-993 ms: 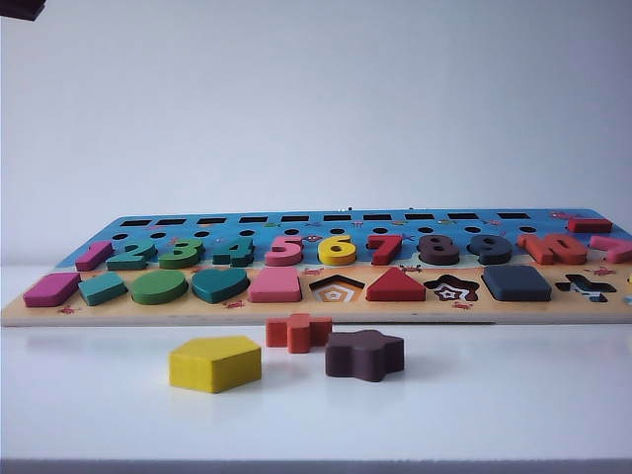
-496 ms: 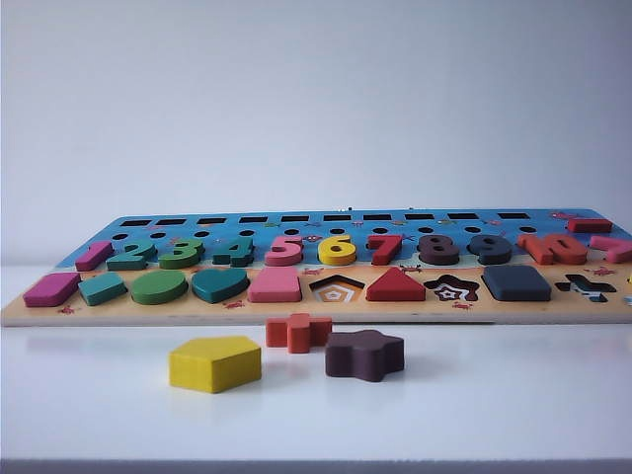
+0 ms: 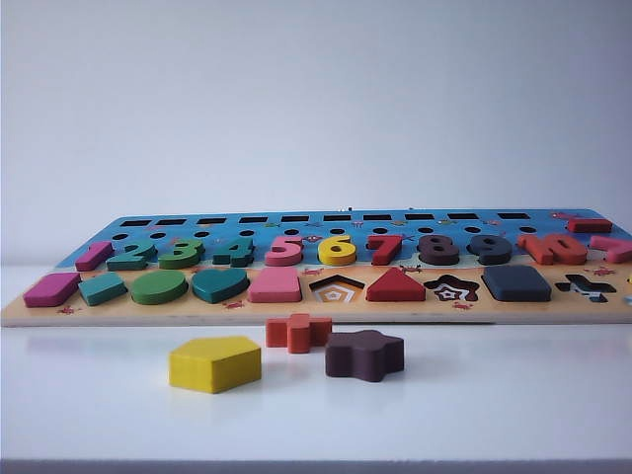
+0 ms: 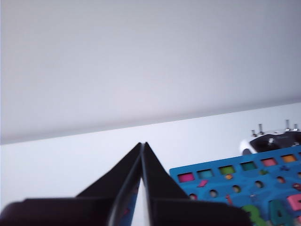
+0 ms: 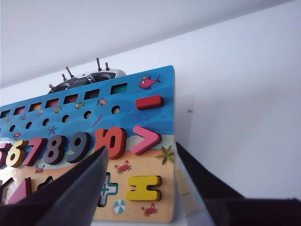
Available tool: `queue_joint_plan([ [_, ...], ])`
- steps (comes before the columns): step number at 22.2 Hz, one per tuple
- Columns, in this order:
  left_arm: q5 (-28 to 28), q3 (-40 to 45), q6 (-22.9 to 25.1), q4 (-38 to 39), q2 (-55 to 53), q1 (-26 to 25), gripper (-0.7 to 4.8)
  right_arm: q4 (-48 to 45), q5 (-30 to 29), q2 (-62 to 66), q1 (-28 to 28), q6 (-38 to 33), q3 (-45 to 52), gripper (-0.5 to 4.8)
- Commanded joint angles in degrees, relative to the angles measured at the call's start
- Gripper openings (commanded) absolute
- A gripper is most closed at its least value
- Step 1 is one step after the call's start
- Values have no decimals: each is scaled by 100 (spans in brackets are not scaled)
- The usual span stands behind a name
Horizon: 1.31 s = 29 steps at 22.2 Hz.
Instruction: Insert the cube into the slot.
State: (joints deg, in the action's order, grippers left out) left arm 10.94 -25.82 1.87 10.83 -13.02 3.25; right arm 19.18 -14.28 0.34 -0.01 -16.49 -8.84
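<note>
Hands (image 4: 142, 162) (image 5: 141, 176) aloft; cube (image 3: 515, 282) apparently slotted.

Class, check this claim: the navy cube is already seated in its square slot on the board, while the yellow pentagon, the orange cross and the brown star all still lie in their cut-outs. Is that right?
Not quite. The exterior view shows the cube seated in the board, but the yellow pentagon, orange cross and brown star lie loose on the table in front of it, their cut-outs empty.
</note>
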Motion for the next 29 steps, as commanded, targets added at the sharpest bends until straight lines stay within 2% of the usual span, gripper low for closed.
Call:
queue_joint_plan([
  [1,-597,448,28,-356,212,-120,7,-280,59,-15,-2,0,118,260],
  [6,-1263,1657,61,-691,837,-428,7,-424,199,-15,-2,7,402,260],
  [9,-1316,2052,256,-695,1062,-557,7,-535,289,-15,-2,160,505,257],
  [11,-1316,2181,341,-702,1119,-608,7,-568,343,-15,-2,177,573,236],
  [13,-1314,2293,374,-702,1163,-632,7,-568,402,-15,-2,179,629,201],
  [15,-1311,2391,369,-717,1185,-640,7,-584,407,-15,-4,356,680,133],
  [21,-1307,2555,363,-632,1250,-638,7,-638,570,-15,-4,894,715,-7],
  [26,-1290,2553,350,-625,1292,-638,7,-866,1134,-17,-4,927,758,-8],
  [29,-1290,2553,350,-627,1292,-636,7,-1001,1167,-17,-4,925,844,-8],
])
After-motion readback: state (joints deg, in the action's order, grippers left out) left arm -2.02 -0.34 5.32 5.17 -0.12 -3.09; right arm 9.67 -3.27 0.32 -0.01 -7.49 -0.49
